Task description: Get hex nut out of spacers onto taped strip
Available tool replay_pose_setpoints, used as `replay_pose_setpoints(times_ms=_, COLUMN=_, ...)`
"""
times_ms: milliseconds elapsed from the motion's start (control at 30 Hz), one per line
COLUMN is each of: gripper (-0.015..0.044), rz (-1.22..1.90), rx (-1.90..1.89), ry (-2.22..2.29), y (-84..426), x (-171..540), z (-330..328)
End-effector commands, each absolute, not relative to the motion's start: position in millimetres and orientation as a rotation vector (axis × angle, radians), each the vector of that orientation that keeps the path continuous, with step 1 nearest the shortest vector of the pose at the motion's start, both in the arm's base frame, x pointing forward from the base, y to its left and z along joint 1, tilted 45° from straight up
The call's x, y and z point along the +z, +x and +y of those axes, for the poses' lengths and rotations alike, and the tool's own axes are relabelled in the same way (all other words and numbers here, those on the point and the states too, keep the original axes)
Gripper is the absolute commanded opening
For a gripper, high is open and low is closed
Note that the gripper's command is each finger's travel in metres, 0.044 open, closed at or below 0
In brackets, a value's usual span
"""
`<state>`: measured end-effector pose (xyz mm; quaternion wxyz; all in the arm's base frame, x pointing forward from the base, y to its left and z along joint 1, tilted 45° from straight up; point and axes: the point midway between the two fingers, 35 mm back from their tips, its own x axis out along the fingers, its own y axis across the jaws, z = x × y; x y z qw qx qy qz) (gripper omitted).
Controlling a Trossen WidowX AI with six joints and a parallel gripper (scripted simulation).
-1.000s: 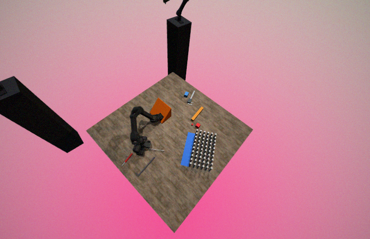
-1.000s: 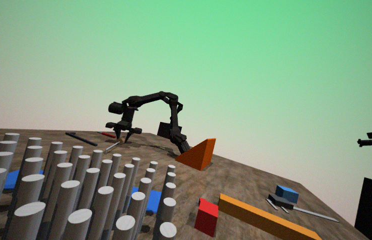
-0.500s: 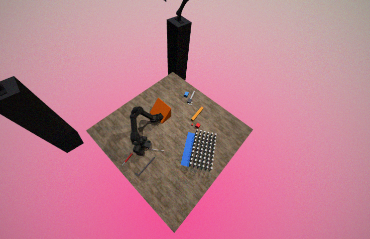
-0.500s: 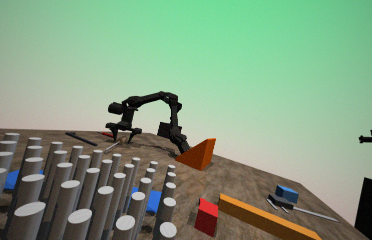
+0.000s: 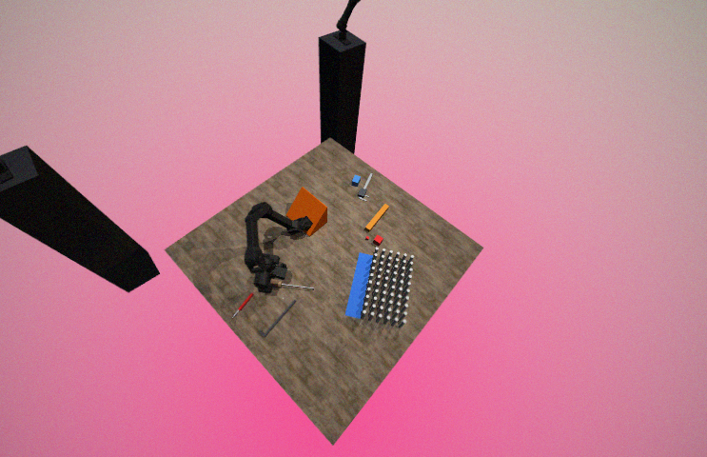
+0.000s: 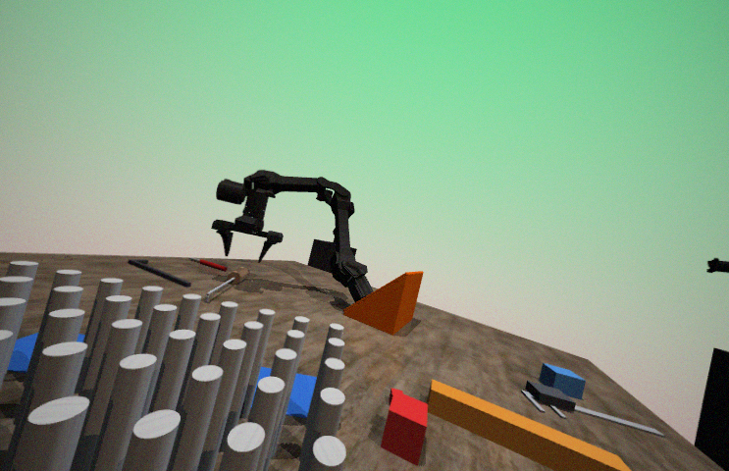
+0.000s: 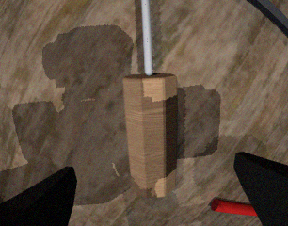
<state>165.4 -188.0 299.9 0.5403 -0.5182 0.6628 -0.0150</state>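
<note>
My gripper (image 6: 243, 257) (image 7: 157, 169) is open and empty, above the wooden-handled tool. This tool (image 5: 297, 287) (image 6: 237, 275) (image 7: 151, 137) lies on the table, its metal rod pointing toward the spacer side. The standing metal spacers (image 5: 404, 321) (image 6: 206, 373) are in upright rows, well away from the gripper. The blue strip (image 5: 359, 286) (image 6: 302, 393) lies along their front side. A dark bent tool (image 5: 278, 319) (image 6: 162, 273) and a red-handled tool (image 5: 245, 301) (image 6: 212, 265) (image 7: 233, 207) lie nearby. I cannot make out the nut in any view.
An orange wedge (image 5: 306, 208) (image 6: 384, 305) stands beside the arm. A red block (image 5: 378, 240) (image 6: 404, 427), with a tiny red piece beside it, sits by the spacer field's end. Beyond are an orange bar (image 5: 376, 217) (image 6: 520, 427), a blue block (image 5: 356, 180) (image 6: 562, 380) and a forked grey tool (image 6: 550, 395).
</note>
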Motion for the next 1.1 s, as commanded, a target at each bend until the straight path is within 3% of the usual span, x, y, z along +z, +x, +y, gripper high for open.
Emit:
replay_pose_setpoints(times_ms=0, gripper=0.044, rz=1.575, rx=-0.045, ry=-1.229, y=163, x=305, z=-184)
replay_pose_setpoints(times_ms=667, gripper=0.044, rz=1.568, rx=-0.057, ry=-1.212, y=163, x=305, z=-184)
replay_pose_setpoints(times_ms=1067, gripper=0.044, rz=1.013, rx=-0.708, ry=-0.02, y=153, x=296, z=-184)
